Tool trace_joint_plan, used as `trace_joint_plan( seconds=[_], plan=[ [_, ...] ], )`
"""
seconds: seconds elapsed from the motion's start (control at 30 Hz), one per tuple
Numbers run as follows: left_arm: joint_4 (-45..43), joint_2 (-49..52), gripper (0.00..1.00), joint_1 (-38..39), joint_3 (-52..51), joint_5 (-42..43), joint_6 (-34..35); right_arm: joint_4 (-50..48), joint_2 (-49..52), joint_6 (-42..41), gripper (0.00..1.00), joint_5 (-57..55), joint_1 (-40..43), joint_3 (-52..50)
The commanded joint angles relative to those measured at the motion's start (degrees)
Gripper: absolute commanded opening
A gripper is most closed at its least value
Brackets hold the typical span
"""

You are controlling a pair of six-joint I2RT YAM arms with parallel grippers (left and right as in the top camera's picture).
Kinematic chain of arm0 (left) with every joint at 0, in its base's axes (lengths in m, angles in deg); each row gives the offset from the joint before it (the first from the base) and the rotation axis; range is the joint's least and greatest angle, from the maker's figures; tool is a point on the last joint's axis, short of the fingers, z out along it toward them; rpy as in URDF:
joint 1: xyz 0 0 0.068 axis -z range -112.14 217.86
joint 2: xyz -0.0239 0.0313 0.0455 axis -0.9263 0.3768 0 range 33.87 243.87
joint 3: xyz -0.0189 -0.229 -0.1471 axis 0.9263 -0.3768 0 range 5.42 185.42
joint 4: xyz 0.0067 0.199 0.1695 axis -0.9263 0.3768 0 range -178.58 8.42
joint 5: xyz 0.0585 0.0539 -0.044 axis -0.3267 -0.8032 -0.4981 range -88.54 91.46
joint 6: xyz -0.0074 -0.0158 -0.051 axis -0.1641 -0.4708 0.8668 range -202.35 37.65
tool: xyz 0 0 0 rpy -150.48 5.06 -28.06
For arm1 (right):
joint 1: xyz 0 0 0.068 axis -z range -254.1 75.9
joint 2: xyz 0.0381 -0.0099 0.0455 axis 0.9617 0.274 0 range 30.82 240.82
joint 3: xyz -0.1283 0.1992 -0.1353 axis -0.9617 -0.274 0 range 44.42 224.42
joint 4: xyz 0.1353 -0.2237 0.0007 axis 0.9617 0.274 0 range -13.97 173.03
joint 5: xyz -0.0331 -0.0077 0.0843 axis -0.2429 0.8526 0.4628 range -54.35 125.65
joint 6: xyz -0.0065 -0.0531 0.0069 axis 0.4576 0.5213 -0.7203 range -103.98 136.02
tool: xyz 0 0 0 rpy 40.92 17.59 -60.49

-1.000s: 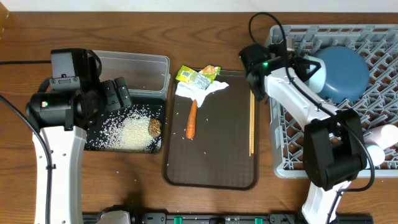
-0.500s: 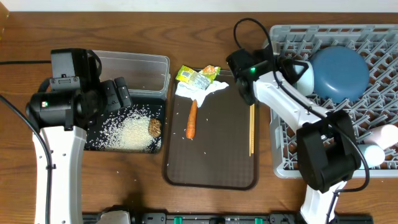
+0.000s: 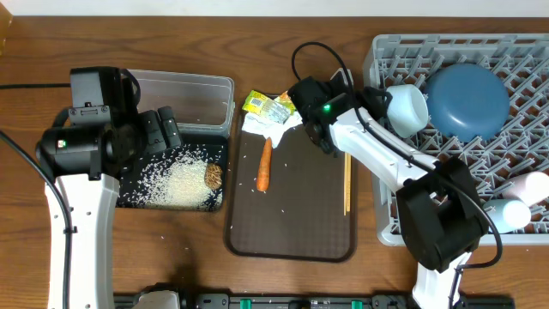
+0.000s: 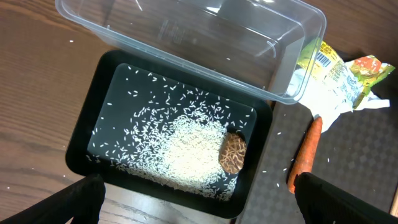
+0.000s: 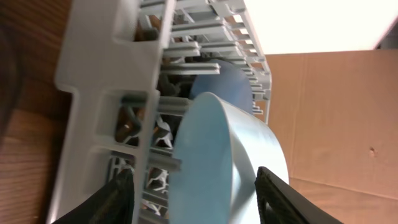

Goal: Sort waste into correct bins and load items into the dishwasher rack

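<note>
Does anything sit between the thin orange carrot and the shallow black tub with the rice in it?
Nothing visible does. The thin orange carrot lies on the flat dark brown tray, and only the tray's low rim and a narrow strip of wooden table separate it from the shallow black rectangular tub.

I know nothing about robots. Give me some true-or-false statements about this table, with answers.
1. The carrot lies on the brown tray. True.
2. The rice is in the clear tub. False: it lies in the black bin.
3. The blue dish sits in the grey rack. True.
4. The chopsticks are in the rack. False: they lie on the tray.
5. The left tool grips the brown lump. False: it is open; the lump lies in the bin.
</note>
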Motion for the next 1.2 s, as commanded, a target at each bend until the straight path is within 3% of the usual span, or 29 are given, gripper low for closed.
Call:
trace_joint_plan(
  seconds=[0.0, 0.13, 0.2, 0.37, 0.6, 0.7, 0.73, 0.77, 0.97, 1.17],
  plan=[
    [0.1, -0.3, 0.98, -0.3, 0.0, -0.9, -1.0, -0.2, -0.3, 0.1, 0.56, 3.8, 0.0, 0.0],
    [0.2, -0.3, 0.98, -0.3, 0.0, -0.9, -1.0, -0.2, -1.0, 0.1, 0.58, 3.9, 0.8, 0.0],
    [0.1, -0.3, 0.98, -0.3, 0.0, -0.9, -1.0, 0.0, -1.2, -0.4, 0.63, 4.2, 1.4, 0.0],
    [0.2, -0.3, 0.98, -0.3, 0.0, -0.9, -1.0, 0.8, -1.2, -0.3, 0.68, 14.4, 3.4, 0.0],
    [0.2, -0.3, 0.98, -0.3, 0.0, -0.9, -1.0, 1.4, -3.8, -0.4, 0.76, 17.7, 4.7, 0.0],
    [0.1, -0.3, 0.98, -0.3, 0.0, -0.9, -1.0, 1.3, -4.4, 3.6, 0.8, 24.9, 5.6, 0.0],
    [0.2, -0.3, 0.98, -0.3, 0.0, -0.9, -1.0, 1.8, -4.3, 5.0, 0.85, 28.0, 5.9, 0.0],
    [0.1, -0.3, 0.98, -0.3, 0.0, -0.9, -1.0, 2.4, -4.2, 5.1, 0.99, 29.5, 6.2, -0.1],
    [0.2, -0.3, 0.98, -0.3, 0.0, -0.9, -1.0, 3.8, -4.1, 1.0, 0.99, 30.3, 8.1, -0.1],
    [0.2, -0.3, 0.98, -0.3, 0.0, -0.9, -1.0, 4.3, -4.2, 3.8, 0.99, 31.0, 6.7, -0.1]
  ],
)
